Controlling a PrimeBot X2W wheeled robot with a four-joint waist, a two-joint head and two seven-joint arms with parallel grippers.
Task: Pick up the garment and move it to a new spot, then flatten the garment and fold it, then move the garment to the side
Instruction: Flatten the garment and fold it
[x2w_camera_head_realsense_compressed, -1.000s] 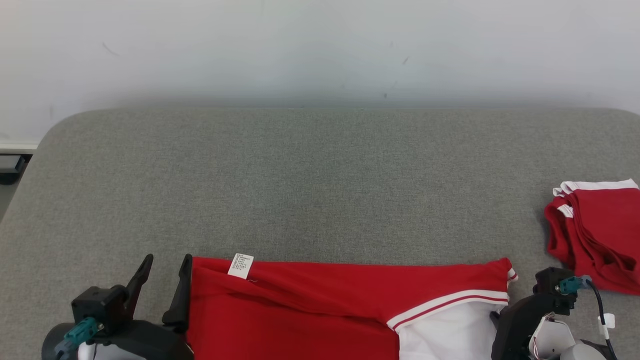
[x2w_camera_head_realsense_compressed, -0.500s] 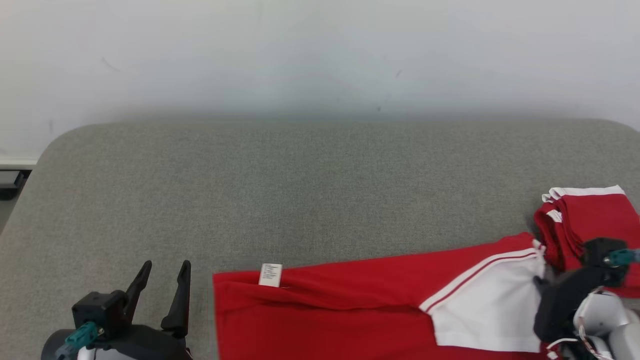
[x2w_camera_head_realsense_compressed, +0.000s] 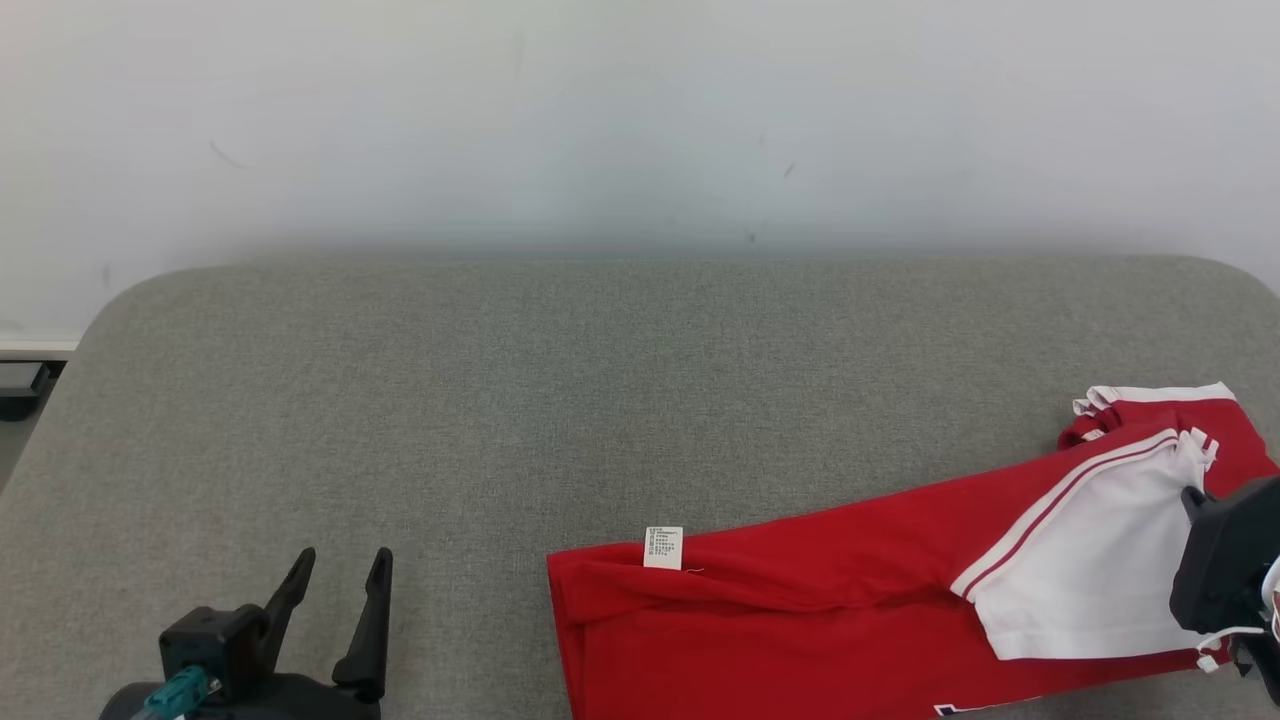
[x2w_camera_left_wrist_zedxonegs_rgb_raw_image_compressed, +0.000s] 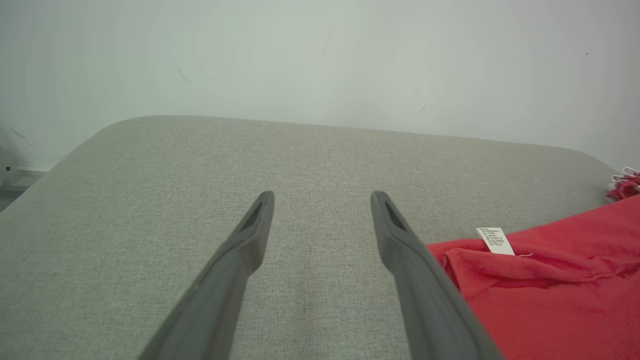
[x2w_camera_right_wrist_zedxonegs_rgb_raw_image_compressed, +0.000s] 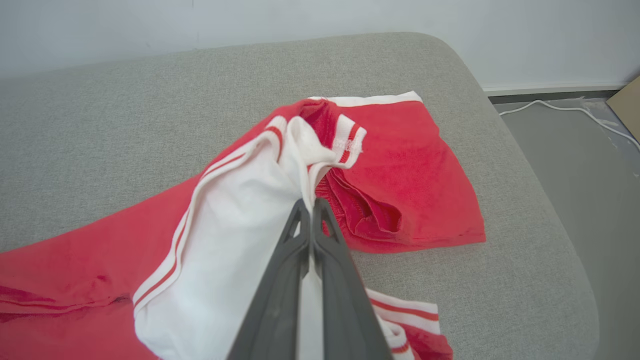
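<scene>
The garment (x2w_camera_head_realsense_compressed: 800, 590) is a folded red shirt with a white sleeve (x2w_camera_head_realsense_compressed: 1090, 560) and a small white label (x2w_camera_head_realsense_compressed: 663, 547). It lies along the near edge of the grey padded table (x2w_camera_head_realsense_compressed: 600, 400), skewed up to the right. My right gripper (x2w_camera_right_wrist_zedxonegs_rgb_raw_image_compressed: 310, 202) is shut on the white sleeve (x2w_camera_right_wrist_zedxonegs_rgb_raw_image_compressed: 235, 220), and its dark body (x2w_camera_head_realsense_compressed: 1225, 560) sits at the right edge. The sleeve end overlaps a second red garment (x2w_camera_right_wrist_zedxonegs_rgb_raw_image_compressed: 415, 165). My left gripper (x2w_camera_head_realsense_compressed: 344, 556) stands open and empty at the lower left, apart from the shirt's left edge (x2w_camera_left_wrist_zedxonegs_rgb_raw_image_compressed: 550, 290).
The second red garment (x2w_camera_head_realsense_compressed: 1235, 430) with white trim lies folded near the table's right end. Beyond that end is grey floor with a white cable (x2w_camera_right_wrist_zedxonegs_rgb_raw_image_compressed: 565, 107) and a cardboard corner (x2w_camera_right_wrist_zedxonegs_rgb_raw_image_compressed: 627, 102). A pale wall (x2w_camera_head_realsense_compressed: 640, 120) backs the table.
The right gripper has dragged the garment to the right, onto the second red garment, swinging its sleeve end up. The head camera has tilted a little. The left gripper stays open.
</scene>
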